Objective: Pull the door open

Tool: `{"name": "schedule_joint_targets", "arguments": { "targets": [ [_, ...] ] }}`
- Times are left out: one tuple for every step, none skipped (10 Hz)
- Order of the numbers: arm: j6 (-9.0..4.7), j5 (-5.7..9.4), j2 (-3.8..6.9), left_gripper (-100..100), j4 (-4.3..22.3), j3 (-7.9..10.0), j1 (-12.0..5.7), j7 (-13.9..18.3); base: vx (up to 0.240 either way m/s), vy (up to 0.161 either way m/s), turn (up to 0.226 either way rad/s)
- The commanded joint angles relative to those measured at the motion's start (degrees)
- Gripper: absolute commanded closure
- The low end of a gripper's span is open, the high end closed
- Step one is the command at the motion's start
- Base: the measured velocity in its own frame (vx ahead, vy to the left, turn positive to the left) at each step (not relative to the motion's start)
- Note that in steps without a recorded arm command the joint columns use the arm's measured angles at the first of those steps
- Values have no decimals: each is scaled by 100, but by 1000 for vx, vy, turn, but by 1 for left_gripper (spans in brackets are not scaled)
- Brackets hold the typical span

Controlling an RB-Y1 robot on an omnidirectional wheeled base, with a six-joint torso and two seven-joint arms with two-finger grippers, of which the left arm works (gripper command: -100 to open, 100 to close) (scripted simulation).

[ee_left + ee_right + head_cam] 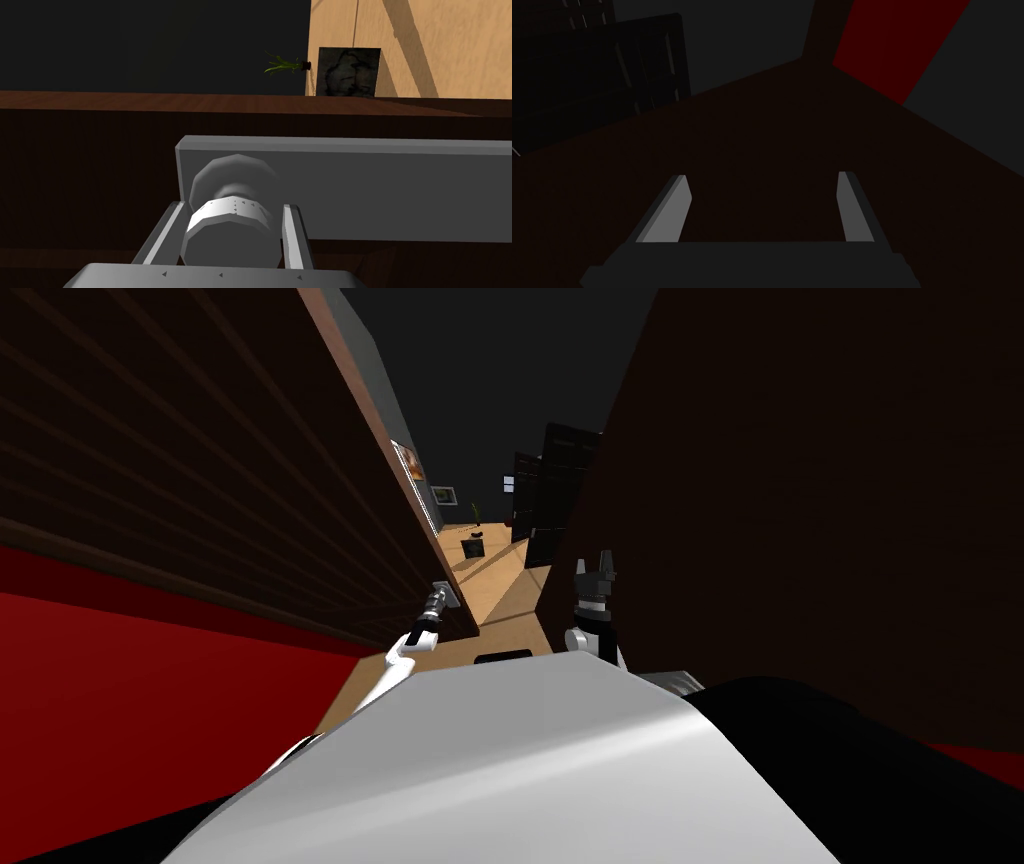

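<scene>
A dark brown door (200,468) stands ajar on my left, its edge (400,488) running away from me. On a grey plate (375,190) near that edge sits a round grey knob (232,225). My left gripper (232,220) is shut on the knob, one finger pressed to each side; in the head view the left gripper (443,593) is at the door's edge. My right gripper (597,570) hangs open beside the dark panel (800,488) on my right, and the right gripper (762,200) has nothing between its fingers.
Through the gap I see a tan floor (500,588), a small dark box (473,546), a potted plant (282,65) and framed pictures (443,495) on the far wall. Dark doors (560,478) stand further back. Red wall (120,708) lies to my left.
</scene>
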Motion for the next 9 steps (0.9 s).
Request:
{"name": "schedule_joint_targets", "arguments": {
  "targets": [
    [-52,17,113,100,-57,-100,80,118,-205,91,-134],
    [-76,24,172,100,-87,-155,116,175,-204,94,-122],
    [-103,33,242,100,-123,-219,157,242,-203,115,-147],
    [-120,38,284,100,-145,-258,182,283,-194,106,-131],
    [-105,28,233,100,-107,-255,154,247,-86,36,-47],
    [-168,28,331,100,-173,-359,245,339,-141,24,-94],
    [-212,31,400,100,-217,-411,296,393,-227,74,-124],
    [-261,34,477,100,-266,-468,353,454,-224,132,-120],
    [-339,38,599,100,-344,-559,444,549,-250,116,-151]
  ]
}}
